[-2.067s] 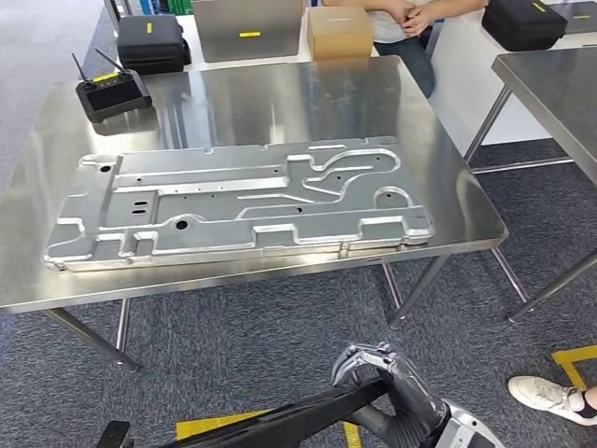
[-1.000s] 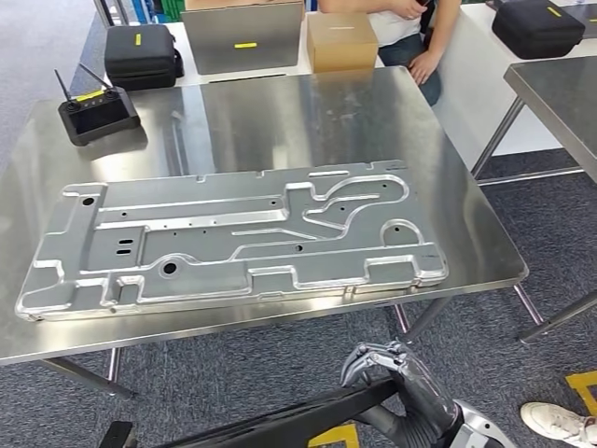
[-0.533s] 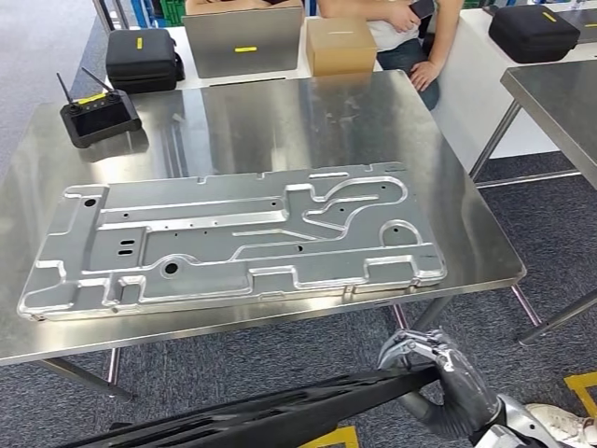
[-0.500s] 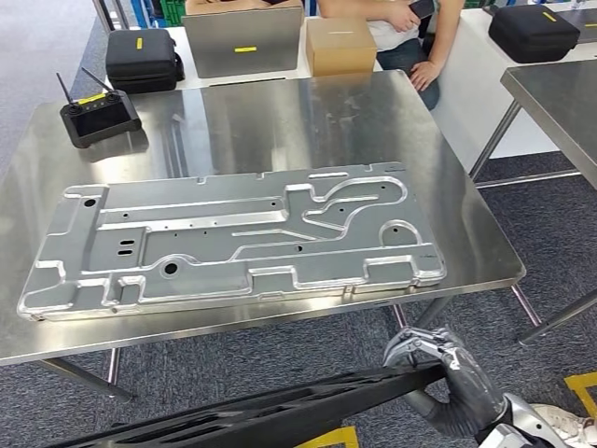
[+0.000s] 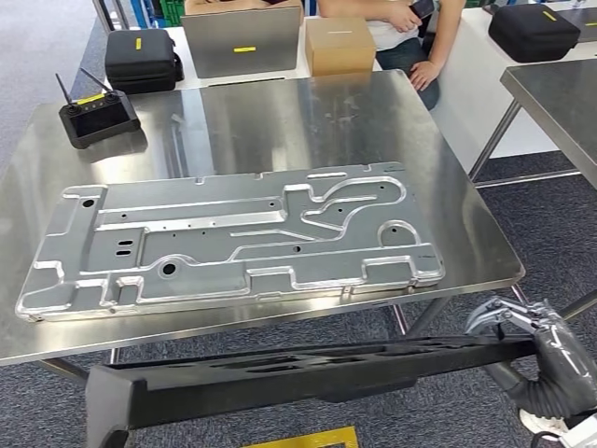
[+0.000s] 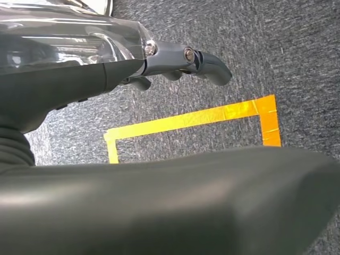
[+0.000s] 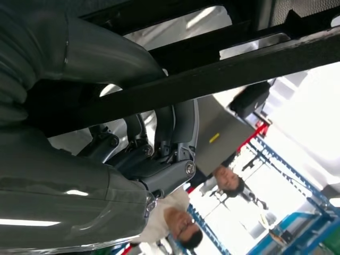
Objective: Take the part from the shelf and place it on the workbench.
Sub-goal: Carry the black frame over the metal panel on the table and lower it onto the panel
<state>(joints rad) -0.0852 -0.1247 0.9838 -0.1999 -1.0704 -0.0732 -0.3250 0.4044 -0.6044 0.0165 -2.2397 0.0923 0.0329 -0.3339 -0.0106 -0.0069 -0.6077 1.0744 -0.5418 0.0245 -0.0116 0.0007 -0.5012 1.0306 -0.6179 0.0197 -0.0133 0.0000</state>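
The part is a long black bar (image 5: 310,369) held level, low in front of the steel workbench (image 5: 282,112) and short of its front edge. My right hand (image 5: 546,350) grips the bar's right end; in the right wrist view its fingers (image 7: 176,133) wrap the black bar (image 7: 224,69). The bar's left end (image 5: 105,401) bends downward. In the left wrist view my left hand (image 6: 120,58) stretches its fingers (image 6: 200,58) out above the bar (image 6: 168,202), with floor showing between them; I cannot make out a grasp.
A large silver stamped panel (image 5: 232,238) covers the workbench's front half. Behind it sit a remote controller (image 5: 97,107), a black case (image 5: 141,56), a grey laptop (image 5: 242,37) and a cardboard box (image 5: 340,42). People sit behind. Another table (image 5: 556,75) is at right. Yellow tape (image 6: 192,119) marks the floor.
The black bar has risen and levelled out, with more of its length in sight. My right hand has swung out to the right and upward with the bar's end.
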